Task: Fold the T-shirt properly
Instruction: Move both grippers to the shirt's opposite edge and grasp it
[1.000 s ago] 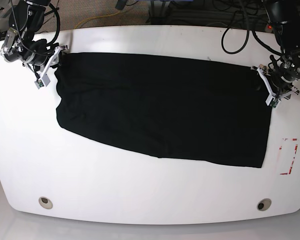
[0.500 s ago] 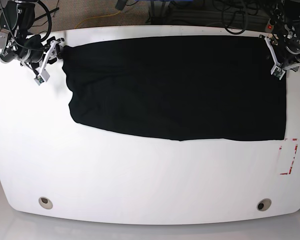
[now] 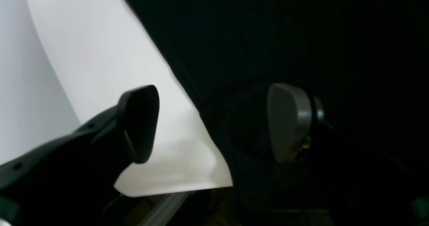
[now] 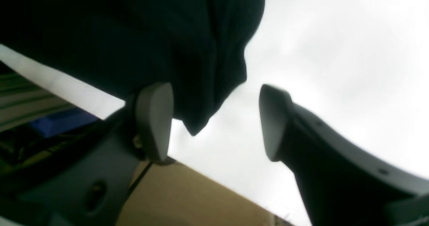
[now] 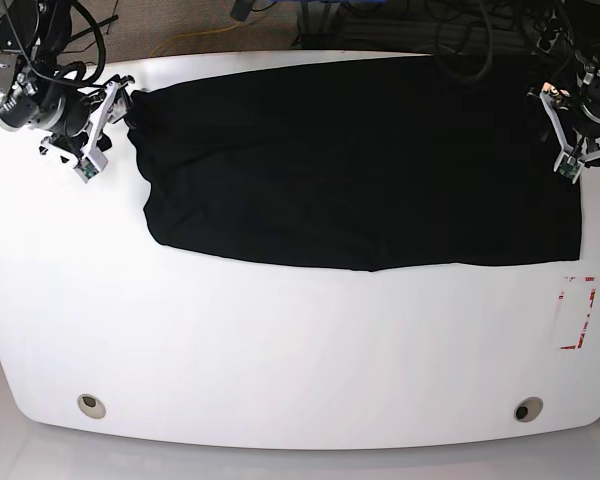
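Note:
The black T-shirt [image 5: 360, 160] lies spread flat along the far side of the white table [image 5: 280, 350]. Only plain black cloth shows, and the chest print is hidden. My left gripper [image 5: 563, 130] is at the shirt's right edge. In the left wrist view [image 3: 212, 125] its jaws are wide apart, with the cloth edge [image 3: 214, 118] lying between them. My right gripper [image 5: 108, 115] is at the shirt's left end. In the right wrist view [image 4: 214, 122] it is open, with a cloth corner [image 4: 197, 118] between the fingers and not pinched.
A red-and-white marker [image 5: 577, 313] lies on the table at the right, below the shirt. Two round grommets [image 5: 92, 405] [image 5: 527, 409] sit near the front edge. Cables [image 5: 460, 30] run behind the back edge, where the shirt's far edge lies.
The shirt has been drawn toward the table's far edge and pulled straighter. The arm on the right of the base view has come slightly forward along the shirt's edge.

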`<state>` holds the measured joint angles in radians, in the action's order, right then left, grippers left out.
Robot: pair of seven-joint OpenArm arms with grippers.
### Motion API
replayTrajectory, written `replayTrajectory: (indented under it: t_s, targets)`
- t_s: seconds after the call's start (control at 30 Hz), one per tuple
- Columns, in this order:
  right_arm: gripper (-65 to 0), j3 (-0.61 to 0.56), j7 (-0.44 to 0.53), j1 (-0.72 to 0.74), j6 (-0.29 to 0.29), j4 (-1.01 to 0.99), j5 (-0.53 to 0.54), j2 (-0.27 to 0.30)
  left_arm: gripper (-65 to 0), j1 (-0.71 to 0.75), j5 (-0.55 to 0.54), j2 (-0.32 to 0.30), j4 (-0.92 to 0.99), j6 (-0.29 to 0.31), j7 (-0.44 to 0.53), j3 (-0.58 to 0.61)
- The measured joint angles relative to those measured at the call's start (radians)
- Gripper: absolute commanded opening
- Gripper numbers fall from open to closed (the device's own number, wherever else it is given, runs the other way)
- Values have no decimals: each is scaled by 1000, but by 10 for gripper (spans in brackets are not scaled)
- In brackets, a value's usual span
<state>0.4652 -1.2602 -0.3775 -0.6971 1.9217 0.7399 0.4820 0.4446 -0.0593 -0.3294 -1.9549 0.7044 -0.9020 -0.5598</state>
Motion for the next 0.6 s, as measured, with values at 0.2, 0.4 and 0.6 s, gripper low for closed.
replayTrajectory:
  t_s: [0.2,0.4,0.6]
  targets:
    - [-263,1,0,108,0,-42,-8,-22,-179,-81,14,-2,9,0,-29,-10]
    - [-263,-1,0,317,-2,-227,-12,-71,-179,-148,15,0,9,0,-27,-8]
    - [-263,-2,2,520,6,-481,-56,-82,-179,-181,14,4,10,0,-26,-5]
